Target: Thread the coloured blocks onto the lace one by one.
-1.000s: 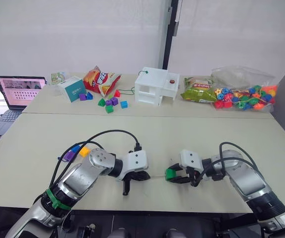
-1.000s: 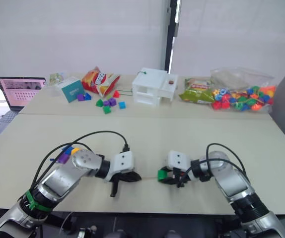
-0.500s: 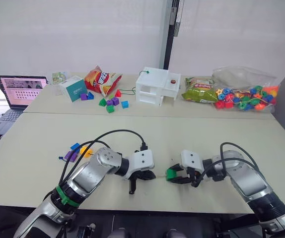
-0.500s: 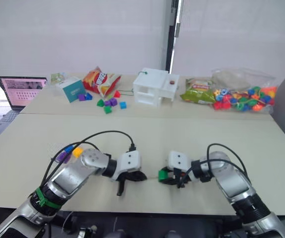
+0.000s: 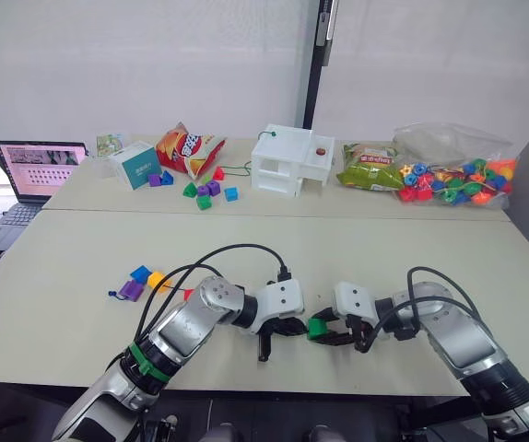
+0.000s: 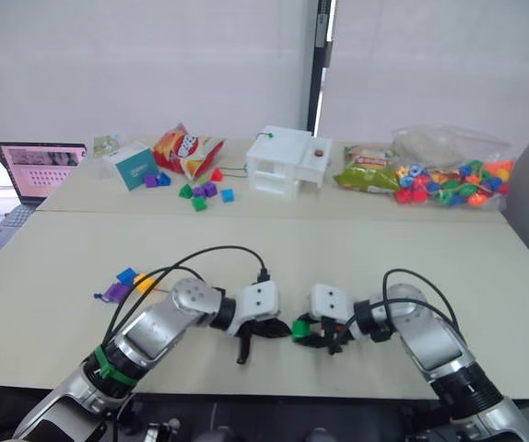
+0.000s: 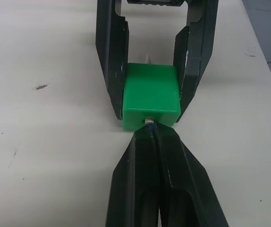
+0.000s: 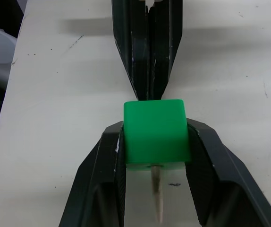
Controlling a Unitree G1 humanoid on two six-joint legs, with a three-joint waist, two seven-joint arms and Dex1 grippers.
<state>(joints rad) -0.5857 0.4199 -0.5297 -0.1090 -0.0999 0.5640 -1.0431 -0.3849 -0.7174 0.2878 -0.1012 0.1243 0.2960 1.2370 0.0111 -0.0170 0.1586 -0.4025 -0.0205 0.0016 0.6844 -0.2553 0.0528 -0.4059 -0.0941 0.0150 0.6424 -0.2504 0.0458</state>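
Observation:
My right gripper [image 8: 155, 128] is shut on the green block [image 8: 156, 130] just above the near table, right of centre. Facing it, my left gripper [image 7: 150, 133] is shut on the lace, whose pale stiff tip [image 7: 149, 122] enters the block's hole. The tip [image 8: 157, 196] pokes out of the block's far face between my right fingers. In the eye views the two grippers meet tip to tip at the green block [image 5: 316, 324]. The blue block [image 5: 140, 273], yellow block [image 5: 157, 279] and purple block [image 5: 132, 290] lie at the left, a red one [image 5: 188, 295] partly behind my left arm.
The back table holds a teal box [image 5: 136, 165], a snack bag [image 5: 186, 147], mixed small blocks [image 5: 205, 191], a white box [image 5: 291, 161], a green bag [image 5: 368, 166] and a clear bag of beads [image 5: 453, 175].
My left arm has moved to the right with the lace until its fingertips meet the green block. The right gripper has stayed put with the block.

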